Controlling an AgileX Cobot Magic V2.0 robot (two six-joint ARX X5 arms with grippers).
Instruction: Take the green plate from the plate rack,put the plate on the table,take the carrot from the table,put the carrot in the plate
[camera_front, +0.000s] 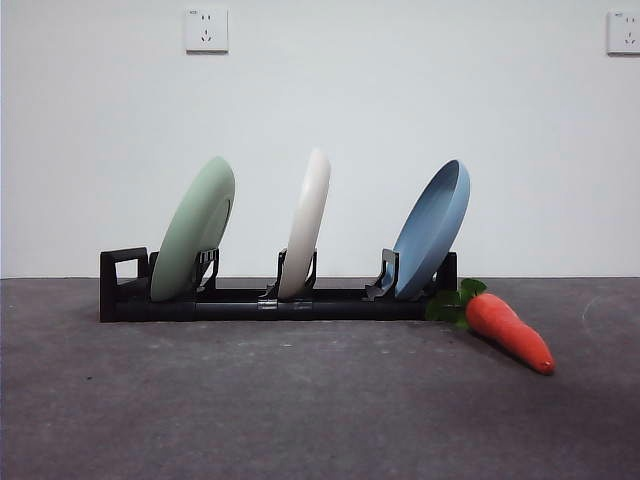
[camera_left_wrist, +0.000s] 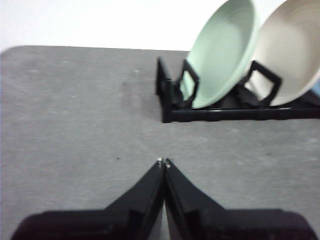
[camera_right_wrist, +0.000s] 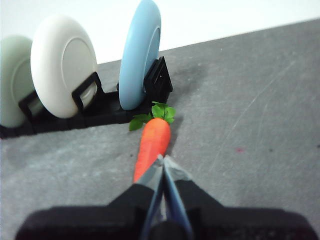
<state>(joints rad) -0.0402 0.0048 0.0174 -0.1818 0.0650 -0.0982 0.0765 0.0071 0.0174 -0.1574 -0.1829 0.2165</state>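
The green plate (camera_front: 195, 227) leans upright in the leftmost slot of the black plate rack (camera_front: 250, 302), by its loop handle; the left wrist view shows the green plate (camera_left_wrist: 222, 52) too. The carrot (camera_front: 508, 331) lies on the dark grey table (camera_front: 300, 400) off the rack's right end, leaves toward the rack. My left gripper (camera_left_wrist: 163, 162) is shut and empty, hovering over bare table short of the rack (camera_left_wrist: 240, 112). My right gripper (camera_right_wrist: 163, 159) is shut and empty, its tips over the carrot (camera_right_wrist: 152, 142). Neither arm appears in the front view.
A cream-white plate (camera_front: 305, 223) stands in the rack's middle slot and a blue plate (camera_front: 433, 228) in the right slot, close to the carrot's leaves. A white wall with two sockets (camera_front: 206, 30) rises behind the table.
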